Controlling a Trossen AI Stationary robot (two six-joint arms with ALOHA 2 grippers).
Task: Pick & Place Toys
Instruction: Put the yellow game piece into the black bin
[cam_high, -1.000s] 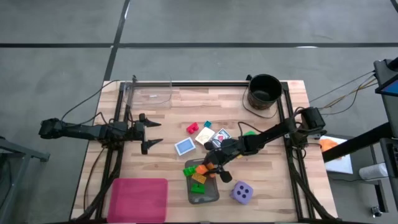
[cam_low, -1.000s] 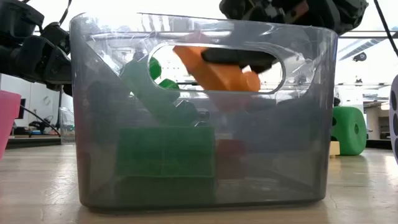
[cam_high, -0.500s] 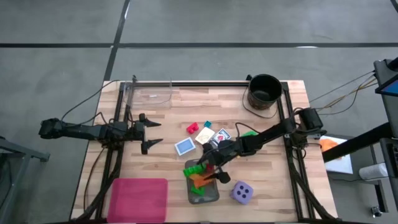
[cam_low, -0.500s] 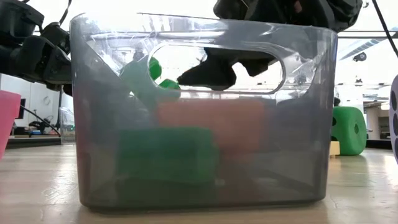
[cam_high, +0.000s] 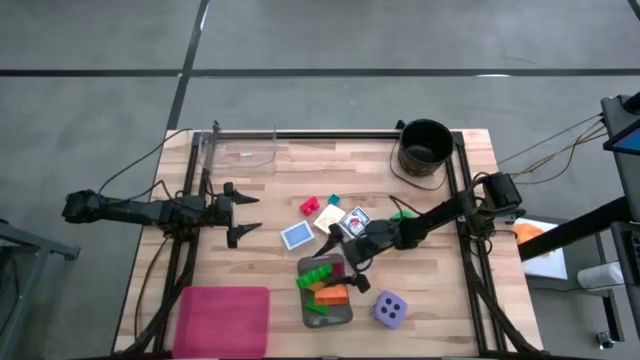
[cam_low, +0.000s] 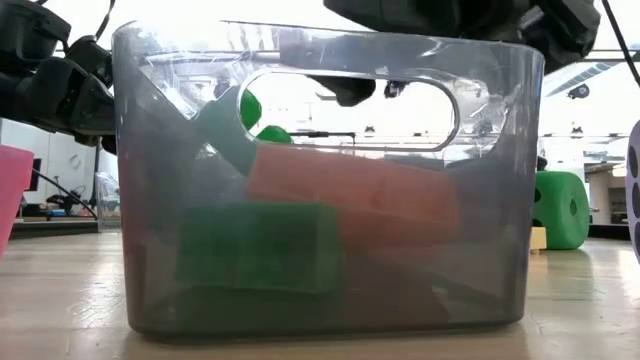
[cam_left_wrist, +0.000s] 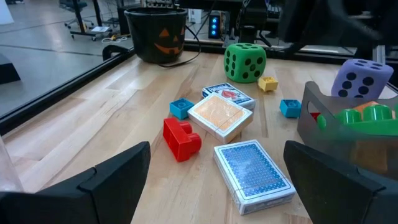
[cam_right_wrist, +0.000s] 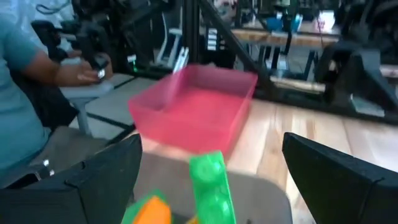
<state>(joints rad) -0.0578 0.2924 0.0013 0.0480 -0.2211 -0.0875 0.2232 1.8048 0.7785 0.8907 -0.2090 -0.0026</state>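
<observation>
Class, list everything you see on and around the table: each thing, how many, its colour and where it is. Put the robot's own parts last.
Grey tray: one, near table edge, holding green blocks and an orange block.
Purple die: one, right of the tray.
Green die: one, near the bucket.
Black bucket: one, far right corner.
Red block: one, mid-table.
Blue blocks: two, by the cards.
Yellow block: one, beside the green die.
Cards: three, mid-table.
Pink bin: one, near left corner.
Clear container: one, far left corner.
Left gripper: jaws open, left side.
Right gripper: jaws open, above the tray.
</observation>
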